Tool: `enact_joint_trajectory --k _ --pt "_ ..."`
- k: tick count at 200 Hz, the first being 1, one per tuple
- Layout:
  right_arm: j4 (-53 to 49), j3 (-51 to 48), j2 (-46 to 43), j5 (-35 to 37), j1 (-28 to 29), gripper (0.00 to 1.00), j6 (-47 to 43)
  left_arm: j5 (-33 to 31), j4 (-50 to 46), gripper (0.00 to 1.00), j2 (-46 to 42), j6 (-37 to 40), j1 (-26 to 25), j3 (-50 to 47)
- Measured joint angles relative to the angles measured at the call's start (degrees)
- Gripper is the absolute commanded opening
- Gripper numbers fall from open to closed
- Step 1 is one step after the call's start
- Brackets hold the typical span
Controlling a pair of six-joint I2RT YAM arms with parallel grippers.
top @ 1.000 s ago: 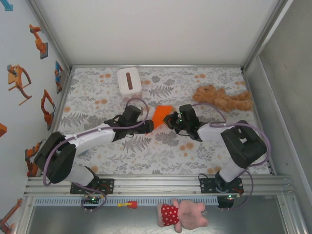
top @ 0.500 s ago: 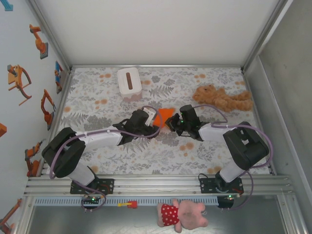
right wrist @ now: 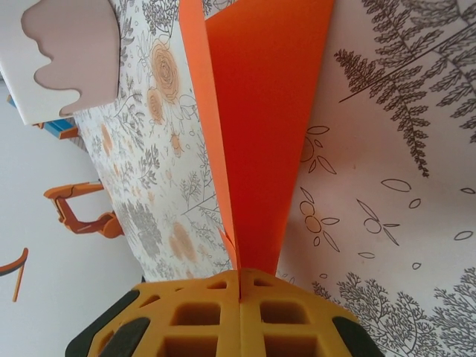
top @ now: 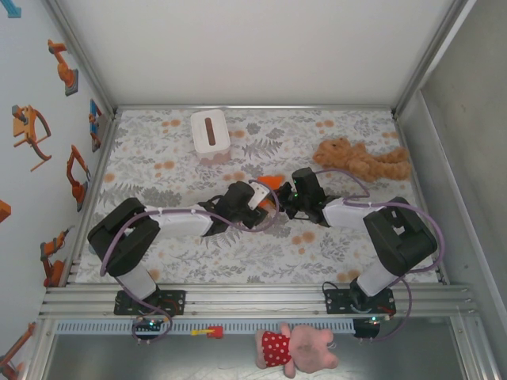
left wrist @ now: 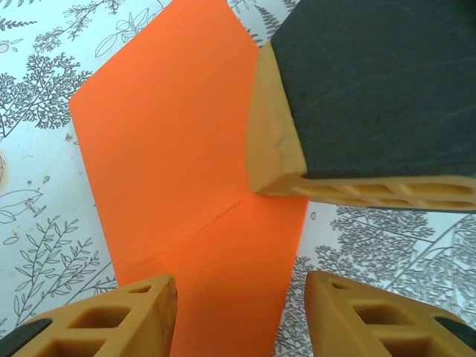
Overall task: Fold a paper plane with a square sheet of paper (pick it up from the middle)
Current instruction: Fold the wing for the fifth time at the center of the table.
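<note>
From the top camera, the orange paper point(top: 272, 181) is seen near the middle of the flowered table point(top: 333, 245), mostly covered by the two arms that meet over it. The left gripper point(top: 258, 206) is set at the paper's near-left side and the right gripper point(top: 283, 198) at its right side, the two just beside each other. Whether either is parted cannot be told from this height. A white tissue box point(top: 210, 131) is placed towards the far left of the table, and a tan plush toy point(top: 360, 160) is laid at the far right, both well apart from the paper. A pink plush toy point(top: 297, 348) is seen below the rail at the near edge.

From the left wrist camera, the orange paper point(left wrist: 171, 149) is shown folded, with a crease running across it from lower left to upper right. The left gripper point(left wrist: 239, 297) is held open, its two fingers parted at either side of the paper's near end, with a gap at the right finger point(left wrist: 372, 316). A finger of the right gripper point(left wrist: 282, 134) is pressed against the paper's right edge.

From the right wrist camera, the right gripper point(right wrist: 239, 294) is seen closed, with the orange paper point(right wrist: 260, 134) pinched between its pads. The paper is raised on edge in a folded wedge, above the table point(right wrist: 387, 186). The tissue box point(right wrist: 67, 59) is seen at the upper left.
</note>
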Motion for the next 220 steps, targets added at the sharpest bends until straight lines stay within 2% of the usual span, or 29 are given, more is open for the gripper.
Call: enact_joint_trajectory --k 42,99,112,152,166,187,220 --pt "0.83 0.0 0.63 -1.33 -0.11 0.0 1.29 -1.99 0.94 0.41 2.16 1.42 -0.37 0.13" --pt "0.85 0.0 0.85 -1.57 -0.59 0.0 1.75 -2.99 2.62 0.27 2.54 2.32 -0.59 0.13" --pt "0.85 0.0 0.85 -1.62 -0.7 0.05 1.75 -2.99 2.82 0.24 2.64 2.34 -0.61 0.13" --pt "-0.94 0.09 0.46 -1.57 -1.84 0.34 0.66 -2.97 3.08 0.21 3.13 2.45 -0.63 0.13" --pt "-3.19 0.2 -0.57 -1.07 -2.67 0.4 -0.5 -2.95 3.08 0.2 3.26 2.51 -0.63 0.13" --pt "-7.78 0.79 -3.54 0.07 -4.33 0.45 -3.13 -2.91 3.1 0.19 3.28 2.49 -0.63 0.13" --pt "-13.25 1.68 -8.33 2.64 -6.97 0.45 -7.37 -2.05 3.28 0.18 3.28 1.79 -0.63 0.11"
